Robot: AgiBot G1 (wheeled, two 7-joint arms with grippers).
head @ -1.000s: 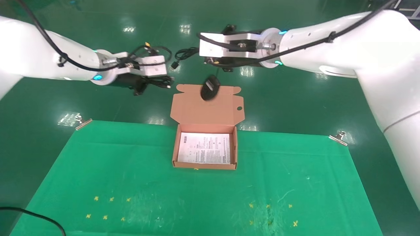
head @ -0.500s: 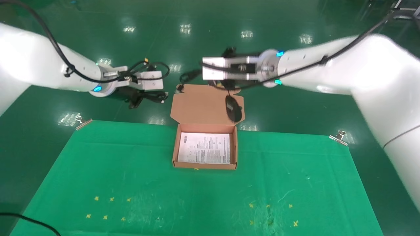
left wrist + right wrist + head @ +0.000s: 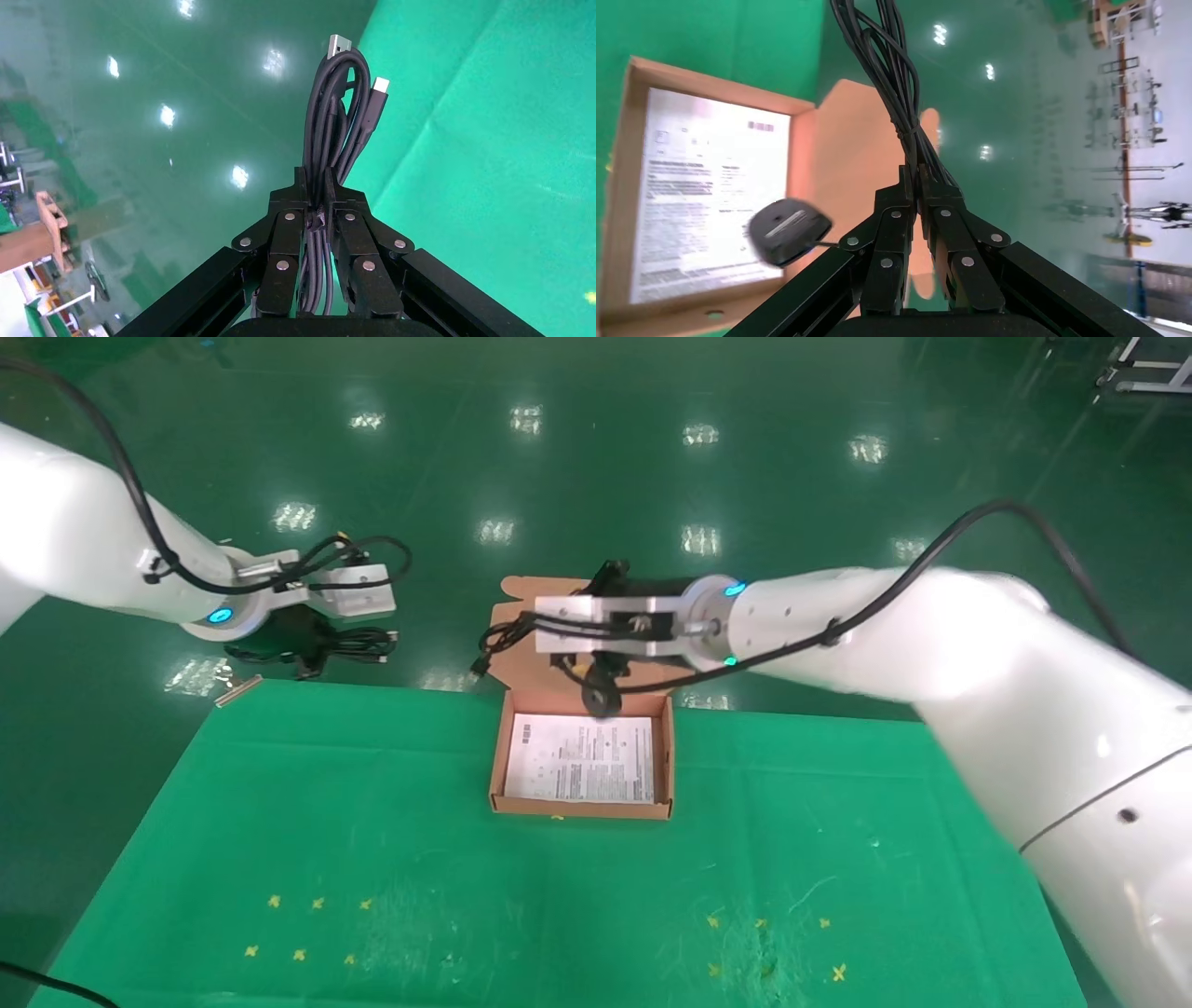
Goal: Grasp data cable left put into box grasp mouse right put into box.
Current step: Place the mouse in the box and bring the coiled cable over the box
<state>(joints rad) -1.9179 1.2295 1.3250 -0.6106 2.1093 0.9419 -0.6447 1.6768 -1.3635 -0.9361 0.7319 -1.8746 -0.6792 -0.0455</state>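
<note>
Above the box (image 3: 582,810) far wall, the right gripper (image 3: 921,184) is clamping the mouse (image 3: 601,696) cord, jaws narrow, mouse dangling over the printed sheet; left gripper (image 3: 320,203) is gripping the data cable (image 3: 337,112) beyond the counter (image 3: 372,859) far-left edge

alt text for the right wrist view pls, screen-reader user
The right gripper, shut on the mouse's bundled black cord, dangles the mouse over the open orange box, whose floor holds a white printed sheet.

one box (image 3: 581,803), one mouse (image 3: 599,696), one data cable (image 3: 337,119), two tools, two clips
</note>
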